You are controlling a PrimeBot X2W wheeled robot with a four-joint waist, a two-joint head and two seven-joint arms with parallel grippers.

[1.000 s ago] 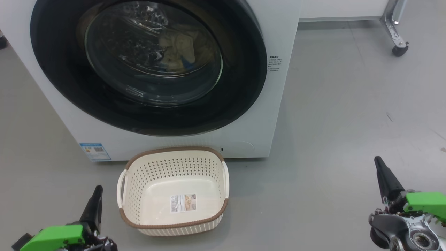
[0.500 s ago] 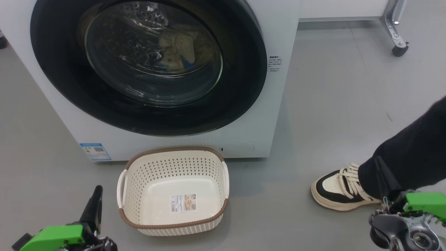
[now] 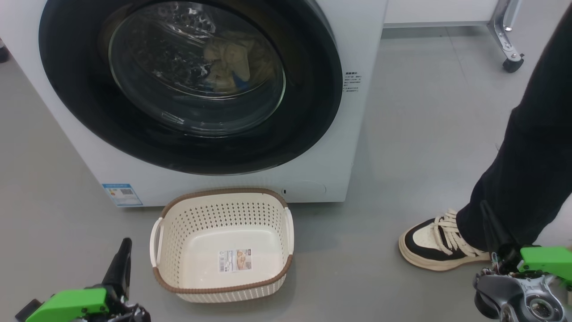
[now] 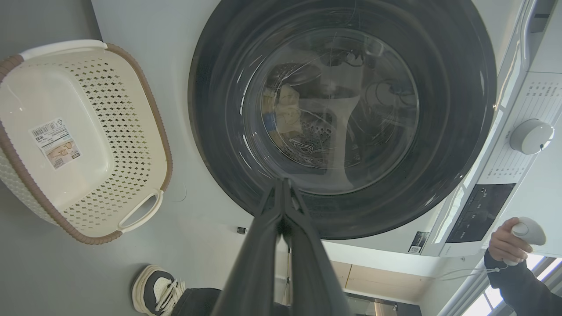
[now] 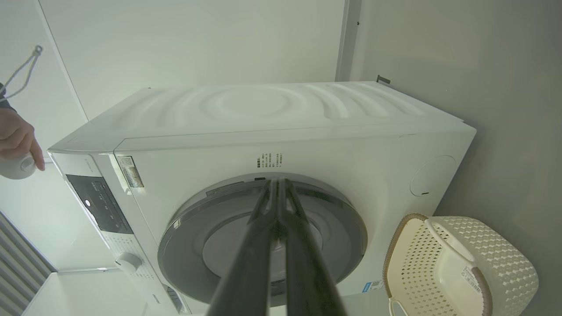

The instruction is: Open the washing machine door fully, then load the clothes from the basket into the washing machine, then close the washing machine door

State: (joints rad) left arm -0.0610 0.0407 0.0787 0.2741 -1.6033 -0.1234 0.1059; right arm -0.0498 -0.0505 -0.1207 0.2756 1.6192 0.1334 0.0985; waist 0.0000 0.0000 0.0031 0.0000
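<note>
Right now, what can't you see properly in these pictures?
- Clothes, head view: dark glass and reflections in the washing machine door blur them, so their number cannot be told.
- Label in the basket, head view: print too small to read.
- Person's trouser leg and shoe, head view: the rest is cut off by the right edge.

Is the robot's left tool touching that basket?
Apart. The head view shows a strip of grey floor between the shut left tool and the basket.

We see the door (image 3: 187,150) shut, clothes (image 3: 229,62) behind its glass, the basket (image 3: 223,191) before it, a shoe (image 3: 435,245) to our right.
</note>
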